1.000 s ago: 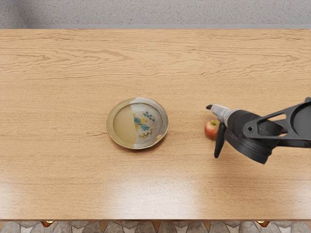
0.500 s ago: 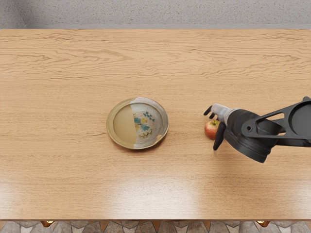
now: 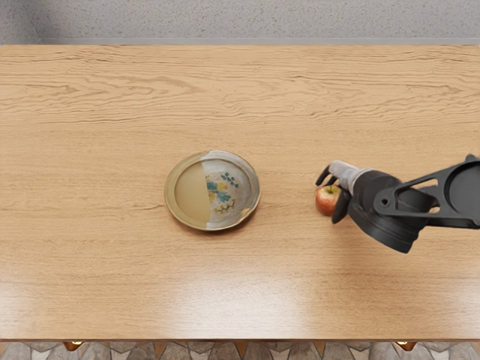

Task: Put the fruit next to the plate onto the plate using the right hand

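The apple (image 3: 326,200) sits on the table (image 3: 225,97), to the right of the plate (image 3: 174,189) and a little way from it. It is not on the plate. The right hand (image 3: 343,187) comes in from the right and is at the apple. Its dark fingers (image 3: 323,177) bend around the far side, and the thumb is on the near side. They pinch the apple between them.

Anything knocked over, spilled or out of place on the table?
Nothing stands out. The plate lies flat and intact, the apple sits whole on the table to its right, and the right hand is closed around it.
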Robot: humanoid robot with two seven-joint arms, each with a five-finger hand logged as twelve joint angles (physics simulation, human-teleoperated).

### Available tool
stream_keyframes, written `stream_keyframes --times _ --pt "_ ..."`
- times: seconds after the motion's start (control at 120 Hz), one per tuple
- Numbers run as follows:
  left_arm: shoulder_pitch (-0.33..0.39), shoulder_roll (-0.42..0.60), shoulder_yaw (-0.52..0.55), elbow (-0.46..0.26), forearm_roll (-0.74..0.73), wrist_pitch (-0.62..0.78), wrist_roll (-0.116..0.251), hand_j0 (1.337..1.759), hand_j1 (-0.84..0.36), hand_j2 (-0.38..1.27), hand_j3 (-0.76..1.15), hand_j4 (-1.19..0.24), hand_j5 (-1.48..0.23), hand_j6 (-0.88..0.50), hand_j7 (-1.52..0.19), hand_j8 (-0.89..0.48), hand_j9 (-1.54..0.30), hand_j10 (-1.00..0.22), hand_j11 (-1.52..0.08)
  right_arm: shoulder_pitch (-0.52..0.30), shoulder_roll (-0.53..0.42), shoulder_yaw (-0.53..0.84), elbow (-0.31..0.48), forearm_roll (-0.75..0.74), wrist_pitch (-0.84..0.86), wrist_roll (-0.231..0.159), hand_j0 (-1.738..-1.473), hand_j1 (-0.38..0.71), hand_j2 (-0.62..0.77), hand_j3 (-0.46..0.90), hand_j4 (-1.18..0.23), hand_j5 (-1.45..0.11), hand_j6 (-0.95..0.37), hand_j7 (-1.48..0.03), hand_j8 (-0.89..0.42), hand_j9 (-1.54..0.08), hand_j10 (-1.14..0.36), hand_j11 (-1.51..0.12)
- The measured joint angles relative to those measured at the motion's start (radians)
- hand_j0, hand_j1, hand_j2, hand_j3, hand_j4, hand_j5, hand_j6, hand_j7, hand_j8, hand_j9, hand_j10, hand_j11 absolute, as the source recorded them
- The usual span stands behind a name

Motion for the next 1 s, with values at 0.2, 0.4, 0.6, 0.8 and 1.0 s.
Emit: stream_keyframes --times 0.2,0.4,0.6,0.8,1.0 --pt "0.0 0.0 0.0 0.0 0.0 0.0 0.0 1.658 0.06 0.05 0.0 -0.24 -0.32 -0.24 -0.32 -0.24 -0.32 -0.24 -0.32 -0.034 0.0 0.001 -0.027 -0.042 0.001 0.004 -1.658 0.18 -0.08 0.0 -0.46 -0.55 -0.37 -0.62 -0.29 -0.79 -0.44 -0.55" --pt "0.0 0.0 0.001 0.0 0.0 0.0 0.0 1.658 0.06 0.05 0.0 -0.24 -0.32 -0.24 -0.32 -0.24 -0.32 -0.24 -0.32 -0.044 -0.001 0.003 -0.033 -0.059 0.003 0.007 -1.657 0.28 -0.01 0.0 -0.53 -0.68 -0.32 -0.75 -0.28 -0.86 -0.4 -0.66" --pt "0.0 0.0 0.0 0.0 0.0 0.0 0.0 1.658 0.06 0.05 0.0 -0.24 -0.32 -0.24 -0.32 -0.24 -0.32 -0.24 -0.32 -0.037 -0.011 0.004 -0.034 -0.048 0.002 0.003 -1.654 0.31 0.18 0.0 -0.53 -0.83 -0.42 -0.84 -0.45 -0.79 -0.55 -0.79" --pt "0.0 0.0 0.0 0.0 0.0 0.0 0.0 1.658 0.06 0.05 0.0 -0.24 -0.32 -0.24 -0.32 -0.24 -0.32 -0.24 -0.32 -0.007 -0.025 0.008 -0.029 -0.035 0.002 0.001 -1.653 0.3 0.17 0.0 -0.5 -0.91 -0.39 -0.9 -0.5 -0.89 -0.66 -0.89" --pt "0.0 0.0 0.0 0.0 0.0 0.0 0.0 1.658 0.06 0.05 0.0 -0.24 -0.32 -0.24 -0.32 -0.24 -0.32 -0.24 -0.32 0.042 -0.031 0.084 0.0 -0.024 0.002 0.001 -1.652 0.29 0.17 0.0 -0.49 -0.95 -0.4 -0.93 -0.5 -0.93 -0.69 -0.94"
